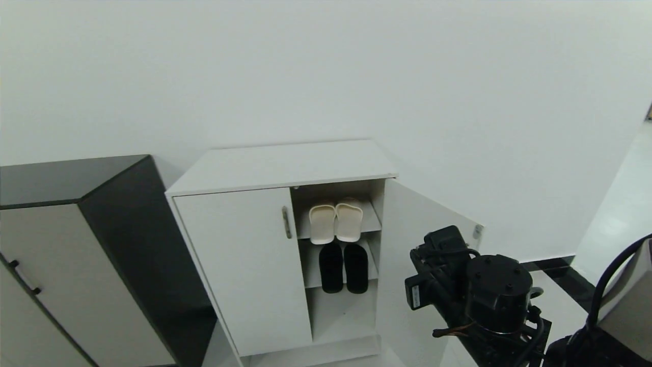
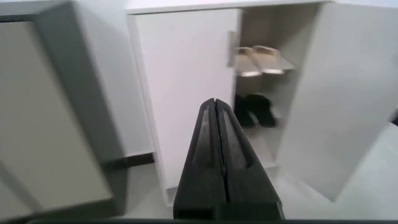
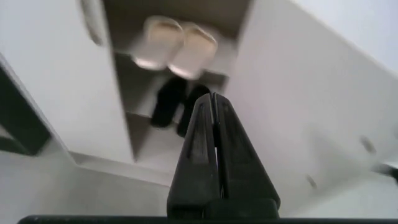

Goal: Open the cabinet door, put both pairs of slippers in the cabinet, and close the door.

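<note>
Both pairs, white slippers above black slippers, sit on the cabinet shelves. The open door swings out rightward, nearer my right claw, which is closed and empty. My left claw is the same.

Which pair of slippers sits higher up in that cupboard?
The white pair. It lies one level above the black pair, and both are in the open side of the cabinet.
</note>
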Robot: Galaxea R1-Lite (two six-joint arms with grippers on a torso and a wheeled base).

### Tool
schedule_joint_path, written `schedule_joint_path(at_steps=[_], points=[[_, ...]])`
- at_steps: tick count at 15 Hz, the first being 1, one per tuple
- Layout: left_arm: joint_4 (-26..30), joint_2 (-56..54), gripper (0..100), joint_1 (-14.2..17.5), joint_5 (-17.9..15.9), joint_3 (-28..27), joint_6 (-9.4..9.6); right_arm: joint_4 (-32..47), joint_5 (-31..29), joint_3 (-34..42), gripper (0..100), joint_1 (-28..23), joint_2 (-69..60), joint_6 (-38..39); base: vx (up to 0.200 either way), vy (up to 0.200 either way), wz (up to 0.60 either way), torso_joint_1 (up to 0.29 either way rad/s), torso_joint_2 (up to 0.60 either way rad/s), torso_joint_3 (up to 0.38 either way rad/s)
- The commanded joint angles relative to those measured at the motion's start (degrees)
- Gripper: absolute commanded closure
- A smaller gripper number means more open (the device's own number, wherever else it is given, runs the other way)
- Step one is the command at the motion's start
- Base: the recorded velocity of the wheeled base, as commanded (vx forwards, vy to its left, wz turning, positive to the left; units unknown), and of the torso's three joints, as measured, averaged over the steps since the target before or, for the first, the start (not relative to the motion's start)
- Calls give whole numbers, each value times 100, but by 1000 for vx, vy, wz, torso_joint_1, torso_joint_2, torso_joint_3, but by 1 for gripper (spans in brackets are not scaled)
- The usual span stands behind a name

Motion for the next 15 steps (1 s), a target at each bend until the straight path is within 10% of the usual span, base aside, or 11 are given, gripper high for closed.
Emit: schedule_joint_path(at_steps=[1,9,13,15], points=[[1,-1,100,0,0,0,-1,-311,151,288,100,14,97,-245,0,0,0,-207,525,315],[1,-1,100,0,0,0,8,-953,230,226,100,-4,176,-878,0,0,0,-48,128,77],[1,-1,100,0,0,0,17,2475,116,-1004,100,-101,-1081,-17,0,0,0,0,0,0],[1,-1,100,0,-9,0,17,5498,-649,-3157,100,-356,-1301,1522,0,0,0,0,0,0]])
